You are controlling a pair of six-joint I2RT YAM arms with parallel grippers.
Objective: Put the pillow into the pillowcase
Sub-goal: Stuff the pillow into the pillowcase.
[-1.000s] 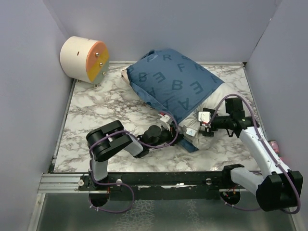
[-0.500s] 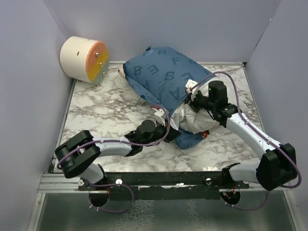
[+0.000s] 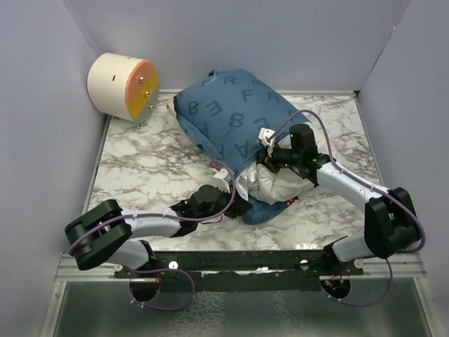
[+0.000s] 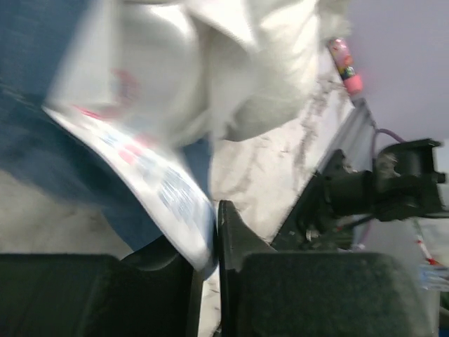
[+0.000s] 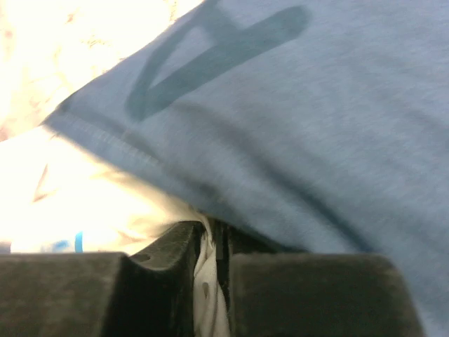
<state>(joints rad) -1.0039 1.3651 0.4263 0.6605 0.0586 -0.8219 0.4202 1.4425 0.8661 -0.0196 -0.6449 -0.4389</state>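
On the marbled desk (image 3: 147, 158), from its centre out toward one o'clock, lies the pillowcase (image 3: 231, 116), a plump blue bundle with its closed end up at eleven o'clock, near the cream cylinder (image 3: 121, 86) that sits apart in the far left corner, and its mouth turned toward five o'clock. Most of the pillow (image 3: 270, 184) appears to be inside already; only a rumpled white end bulges from the mouth at about five o'clock of the bundle. The step in hand, as I judge it, is drawing the open hem over that last white end. The right gripper (image 3: 269, 151) sits on the upper lip of the mouth, and its wrist view shows its jaws pinched together on a fold where blue hem and white cloth meet (image 5: 208, 246). The left gripper (image 3: 228, 189) reaches in from seven o'clock and is clamped on the pillow's label, a thin white strip with red and blue print (image 4: 179, 203). To do this well, both grips probably need to hold case cloth alone, not pillow, and pull together toward five o'clock, keeping the mouth spread and low so the stuffing slides in rather than bunching; a slow, even pull should spare the thin hem from slipping out.
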